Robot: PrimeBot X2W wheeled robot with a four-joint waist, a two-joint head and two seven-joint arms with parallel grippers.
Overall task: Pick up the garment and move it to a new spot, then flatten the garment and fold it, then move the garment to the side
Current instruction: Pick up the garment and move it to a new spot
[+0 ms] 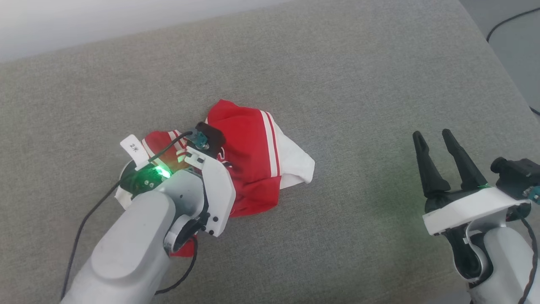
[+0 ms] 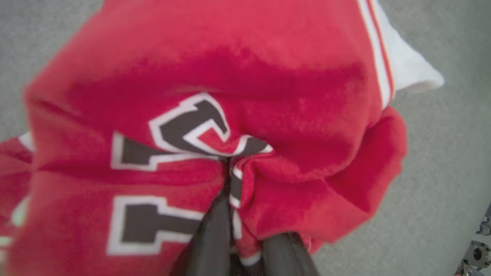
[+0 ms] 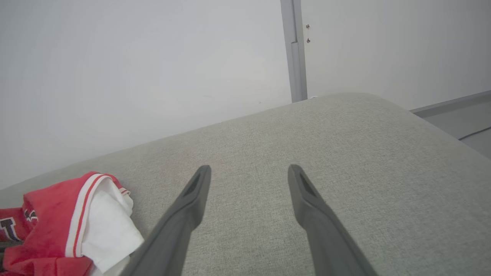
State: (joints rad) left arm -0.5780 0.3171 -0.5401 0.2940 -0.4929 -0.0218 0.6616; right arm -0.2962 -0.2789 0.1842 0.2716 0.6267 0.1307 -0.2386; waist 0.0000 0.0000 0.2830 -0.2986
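Observation:
The garment is a red jersey top with white stripes and white fabric, bunched in a heap on the grey cushion left of centre. My left gripper is pressed down into it, and its two dark fingers are pinched on a fold of red cloth beside the black white-outlined letters. In the head view the left wrist covers the heap's left part. My right gripper stands open well to the right, its fingers apart over bare cushion, clear of the garment.
The grey cushion runs wide around the heap. A white wall rises behind its far edge. A black cable lies on the floor beyond the right edge. A white tag sticks up from the left wrist.

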